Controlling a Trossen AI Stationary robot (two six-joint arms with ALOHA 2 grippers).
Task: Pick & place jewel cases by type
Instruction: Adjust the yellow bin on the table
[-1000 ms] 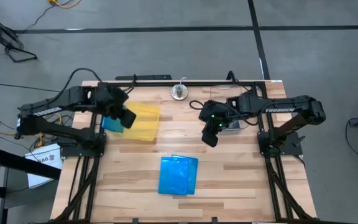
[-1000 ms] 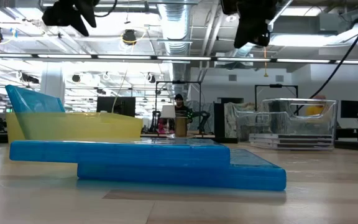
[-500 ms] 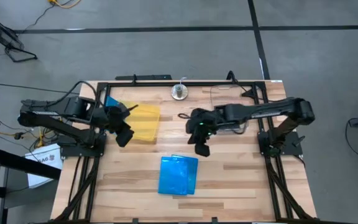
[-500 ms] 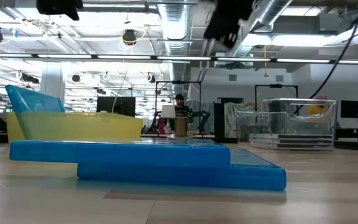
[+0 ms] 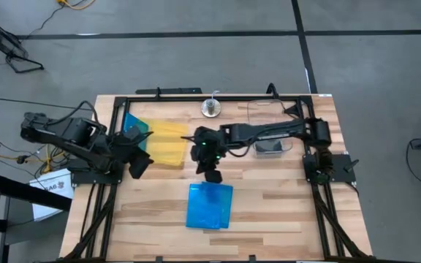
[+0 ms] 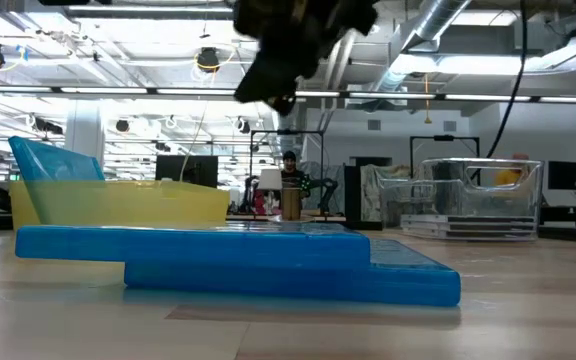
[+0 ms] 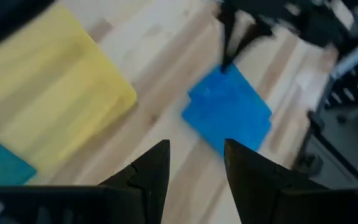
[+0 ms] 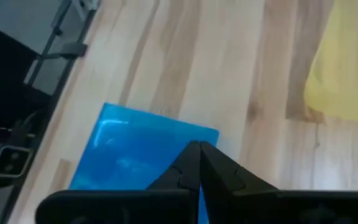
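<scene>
A small stack of translucent blue jewel cases [image 5: 210, 205] lies flat near the table's middle, the upper one offset from the lower [image 6: 238, 258]; it also shows in the wrist views [image 7: 229, 113] [image 8: 138, 155]. Another blue case [image 5: 134, 134] [image 6: 53, 160] leans tilted in the yellow tray [image 5: 165, 143], at its left end. My right gripper [image 5: 213, 174] [image 8: 198, 149] is shut and hangs in the air over the stack's far edge. My left gripper [image 5: 139, 165] [image 7: 195, 163] is open, just off the tray's near-left corner. No black-inside case shows.
A clear plastic tub [image 5: 270, 126] [image 6: 478, 200] stands at the far right, under my right arm. A small metal round object [image 5: 210, 108] sits at the far edge. Bare wood [image 5: 283, 197] lies right of the stack and along the near edge.
My right gripper has swung from beside the clear tub toward the table's left and near side, ending above the blue stack's far edge. My left gripper has drawn back from over the yellow tray toward the near-left. The cases have stayed in place.
</scene>
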